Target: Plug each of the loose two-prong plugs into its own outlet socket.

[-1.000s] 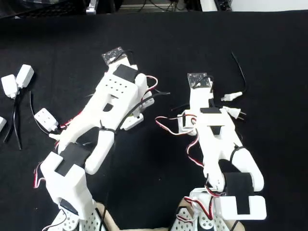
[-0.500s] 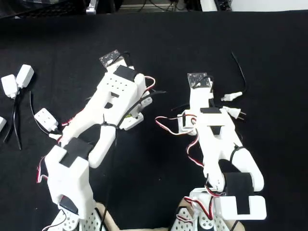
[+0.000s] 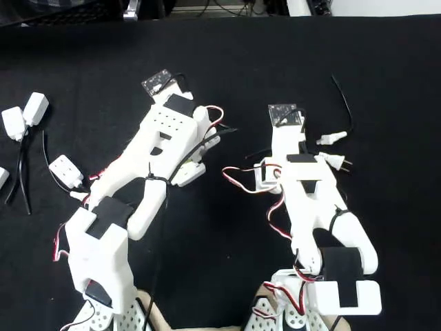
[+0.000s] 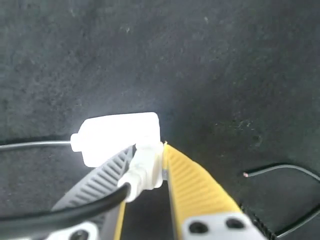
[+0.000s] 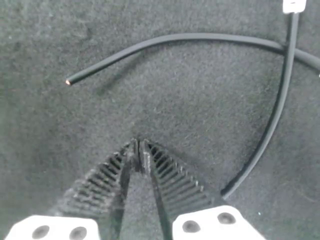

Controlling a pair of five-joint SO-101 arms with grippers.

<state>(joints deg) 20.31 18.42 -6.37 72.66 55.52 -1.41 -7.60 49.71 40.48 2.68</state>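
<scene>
Clamping plug (image 4: 145, 170) in left gripper (image 4: 150, 148), nose touching socket (image 4: 117, 132) under that arm, right gripper (image 5: 137, 147) sitting closed and empty near a loose cable (image 5: 175, 39); looking like mid-insertion, next needing prongs squared to slots and a straight push.

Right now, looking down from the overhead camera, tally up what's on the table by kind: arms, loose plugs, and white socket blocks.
Arms: 2
Loose two-prong plugs: 3
White socket blocks: 4, one cut off by the picture's edge
Total: 9
</scene>
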